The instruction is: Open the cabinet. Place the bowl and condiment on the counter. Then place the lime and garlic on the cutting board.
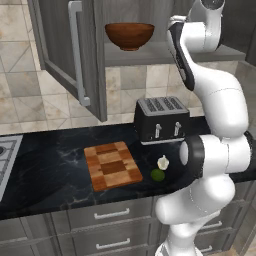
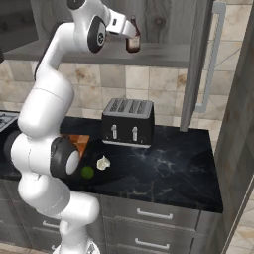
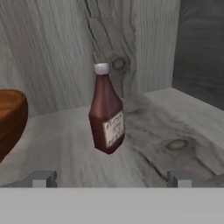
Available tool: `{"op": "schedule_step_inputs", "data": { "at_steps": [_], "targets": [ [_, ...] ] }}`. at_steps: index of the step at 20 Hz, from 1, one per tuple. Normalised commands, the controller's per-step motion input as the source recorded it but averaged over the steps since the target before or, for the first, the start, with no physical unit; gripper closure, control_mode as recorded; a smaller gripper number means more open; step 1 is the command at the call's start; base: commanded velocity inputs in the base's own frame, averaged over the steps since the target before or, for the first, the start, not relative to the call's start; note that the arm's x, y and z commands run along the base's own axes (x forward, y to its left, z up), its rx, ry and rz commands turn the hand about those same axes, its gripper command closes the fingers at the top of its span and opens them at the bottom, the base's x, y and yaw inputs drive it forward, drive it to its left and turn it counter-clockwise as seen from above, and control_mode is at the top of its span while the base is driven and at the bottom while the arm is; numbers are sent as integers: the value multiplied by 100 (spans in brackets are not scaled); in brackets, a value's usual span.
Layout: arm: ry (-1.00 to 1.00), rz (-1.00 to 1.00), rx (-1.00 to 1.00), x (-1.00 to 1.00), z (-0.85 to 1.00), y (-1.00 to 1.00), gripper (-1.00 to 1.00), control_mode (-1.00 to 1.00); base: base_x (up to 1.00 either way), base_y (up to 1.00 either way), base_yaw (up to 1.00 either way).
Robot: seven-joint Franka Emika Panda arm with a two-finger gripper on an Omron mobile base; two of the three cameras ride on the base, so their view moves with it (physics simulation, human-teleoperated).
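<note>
- Bottle (image 3: 106,114) on the open cupboard (image 1: 70,60) shelf, dead ahead of the gripper (image 3: 111,178) in the hand view — roughly centred betw. the two tips, nearer than the back wall.
- Long axis near upright; looks tilted in the hand view, cap (image 3: 101,68) leaning slightly left, prob. from camera roll. Can't tell for sure.
- Jaws spread wide, nothing betw. them; tips short of the bottle, no contact.
- In right base view, hand up at shelf height just left of bottle (image 2: 132,38) — straight push forward should bring the body betw. the tips, then squeeze at the label.
- Bowl (image 1: 129,35) on same shelf, to one side of the bottle, apart from it; prob. clear of the approach.
- Lime (image 1: 158,174) and garlic (image 1: 163,162) down on the counter (image 1: 50,170), just right of the board (image 1: 112,165), near the toaster (image 1: 161,119) — not yet moved.
</note>
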Motion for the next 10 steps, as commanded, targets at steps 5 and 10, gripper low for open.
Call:
{"op": "schedule_step_inputs", "data": {
  "at_steps": [5,10],
  "targets": [
    [8,0,0,28,27,-26,-100,-100,0,0,0],
    [13,0,0,20,24,-18,-100,-100,0,0,0]
  ]
}}
